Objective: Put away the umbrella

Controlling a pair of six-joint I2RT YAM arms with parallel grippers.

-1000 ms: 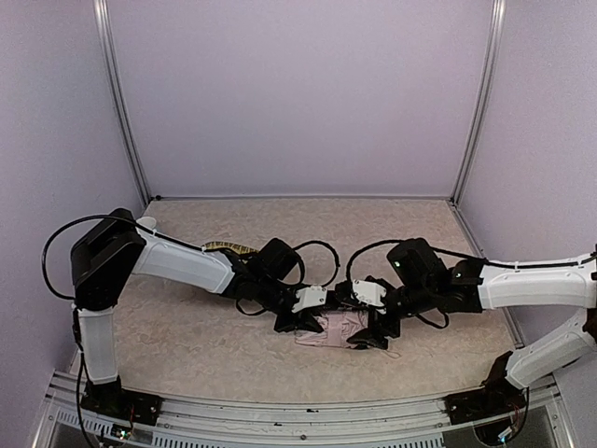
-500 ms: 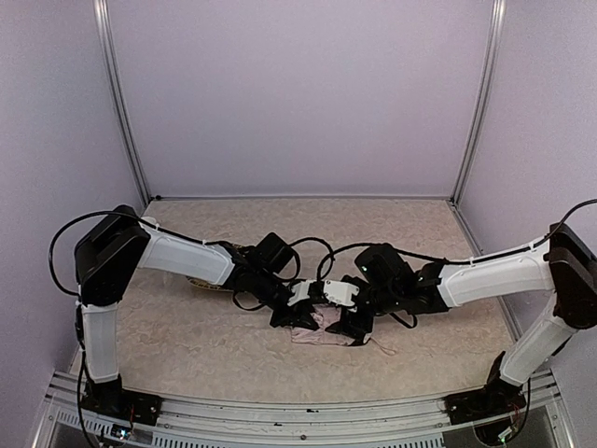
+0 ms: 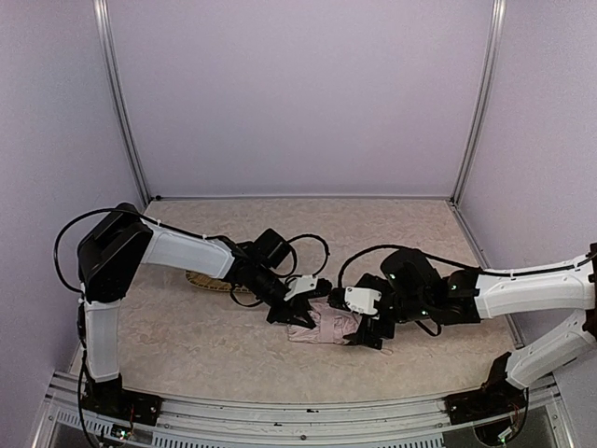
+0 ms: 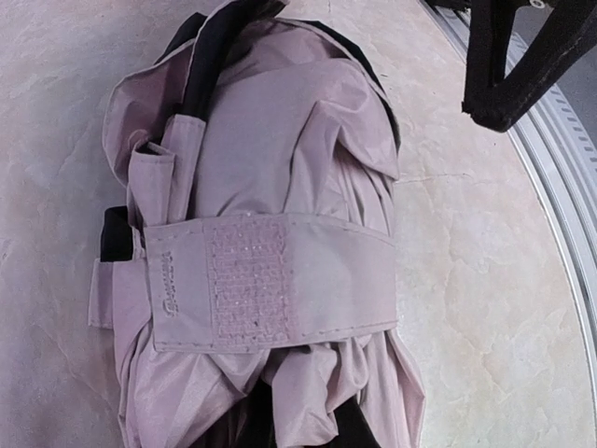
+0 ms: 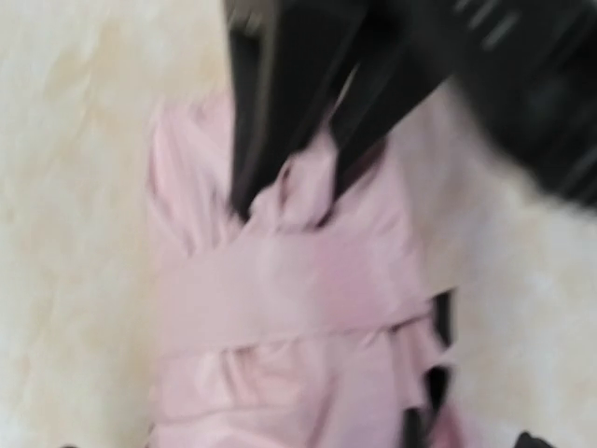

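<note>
The umbrella (image 3: pixel 326 325) lies folded on the tabletop, a pale pink bundle with dark ribs showing at its folds. A pink fastening band (image 4: pixel 280 280) with a rough patch wraps round its middle. My left gripper (image 3: pixel 301 315) is shut on the umbrella's left end, and pink fabric (image 4: pixel 308 401) bunches between its dark fingers. My right gripper (image 3: pixel 370 332) hovers open at the right end, holding nothing. In the blurred right wrist view the umbrella (image 5: pixel 298 373) fills the space below, with the left gripper (image 5: pixel 298 84) black beyond it.
A woven yellow straw mat (image 3: pixel 207 283) lies flat behind and under the left forearm. The table's metal front rail (image 3: pixel 308 415) runs close to the umbrella's near side. Bare tabletop (image 3: pixel 392 233) stretches towards the back wall.
The right gripper reached left over the umbrella, then drew back to its right end. The left gripper kept its hold and shifted slightly left with the bundle.
</note>
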